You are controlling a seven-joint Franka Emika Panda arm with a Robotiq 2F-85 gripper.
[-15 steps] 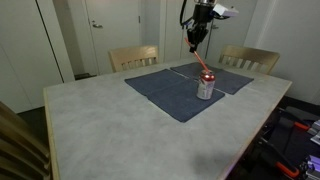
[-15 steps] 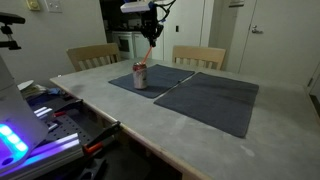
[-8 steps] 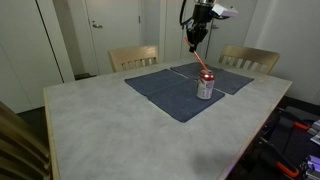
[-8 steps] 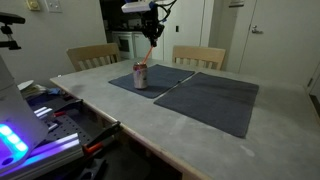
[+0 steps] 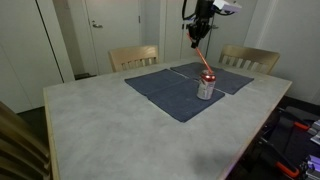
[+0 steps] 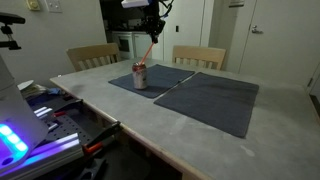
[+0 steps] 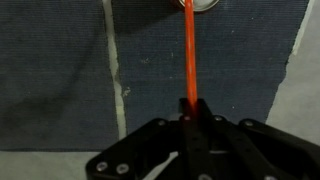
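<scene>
Pincer (image 7: pixel 190 105) pinched shut on the upper end of an orange straw (image 7: pixel 188 55); straw slants down to the can (image 5: pixel 206 87) below and off to one side, tip at or in its mouth, cannot tell which; not yet let go. Can stands lower down, to one side of the pincer, on a dark mat (image 5: pixel 160 92), second mat (image 6: pixel 210 100) alongside; chairs (image 5: pixel 133 57) beyond the table (image 5: pixel 100 130); nothing between pincer and can.

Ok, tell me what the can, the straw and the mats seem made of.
Can: likely thin metal, glossy printed red-and-silver wall.
Straw: probably plastic, smooth, bright orange-red.
Mats: seemingly woven fabric, matte dark grey, with a fine grid texture in the wrist view.
</scene>
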